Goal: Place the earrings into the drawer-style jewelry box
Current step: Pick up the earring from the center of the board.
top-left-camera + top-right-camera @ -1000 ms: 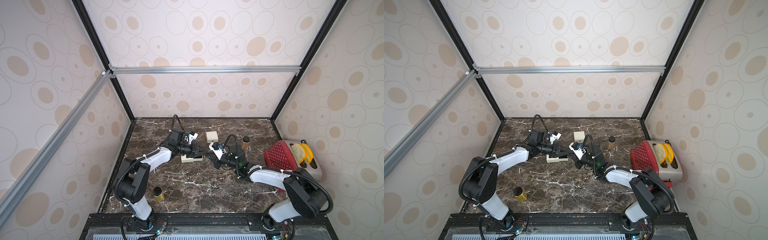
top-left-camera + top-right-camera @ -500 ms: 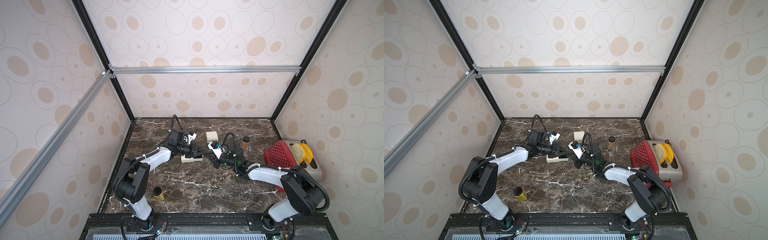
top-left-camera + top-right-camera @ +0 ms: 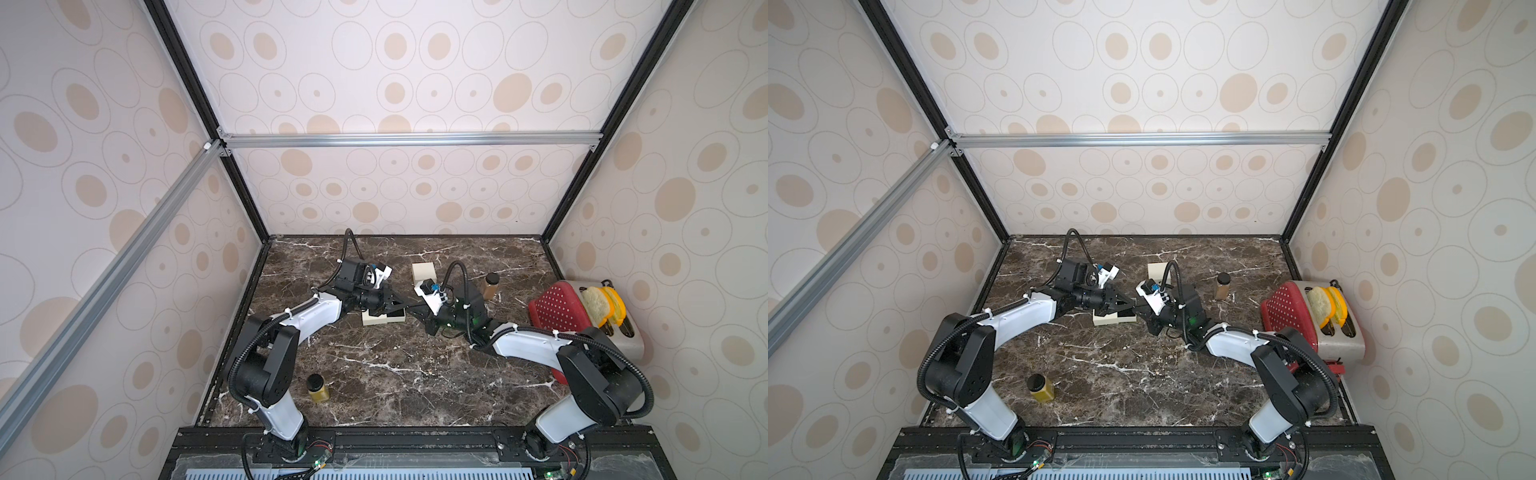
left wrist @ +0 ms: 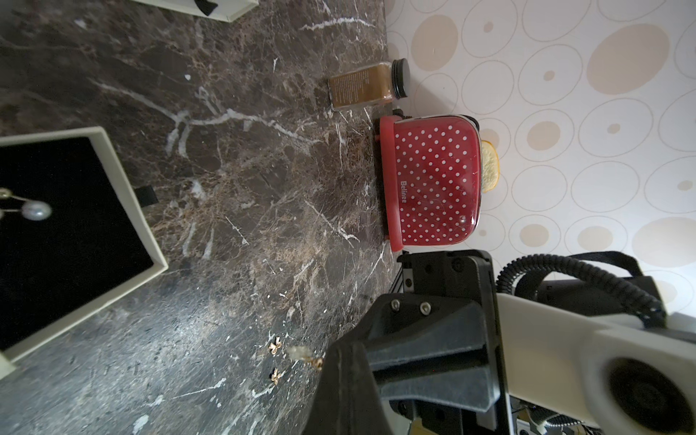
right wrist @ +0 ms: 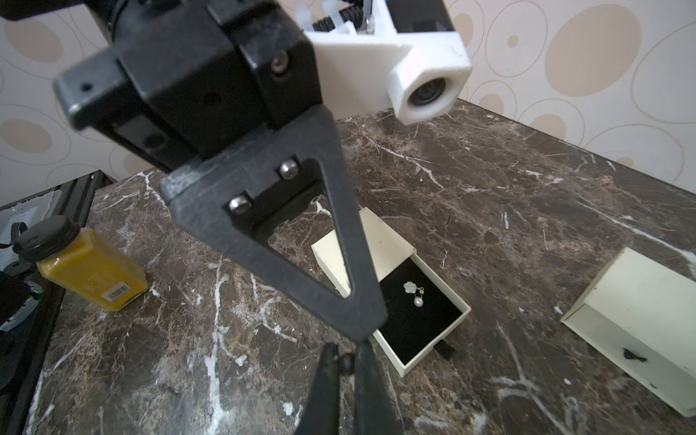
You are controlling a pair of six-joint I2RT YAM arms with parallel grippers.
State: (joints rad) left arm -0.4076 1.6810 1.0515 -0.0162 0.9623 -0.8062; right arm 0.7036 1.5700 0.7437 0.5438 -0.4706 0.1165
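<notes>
The cream jewelry box (image 3: 384,318) lies mid-table with its black-lined drawer (image 5: 461,314) pulled out. One pearl earring (image 5: 414,293) rests inside it. My left gripper (image 3: 408,308) and right gripper (image 3: 415,310) meet tip to tip just right of the drawer, both shut. A second earring (image 4: 301,353) sticks out where the tips meet, and both grippers seem to pinch it. A small lump sits between the tips of my right gripper (image 5: 345,361). Two tiny gold-coloured bits (image 4: 277,343) lie on the marble beside them.
A second cream box (image 3: 424,272) stands behind the grippers. A brown jar (image 3: 491,285) is at the back right. A yellow jar (image 3: 318,387) lies near the left arm's base. A red polka-dot toaster (image 3: 559,311) holding bread sits against the right wall.
My left gripper's jaws have closed. The right gripper stayed shut and edged a little toward the left one, so the tips now meet.
</notes>
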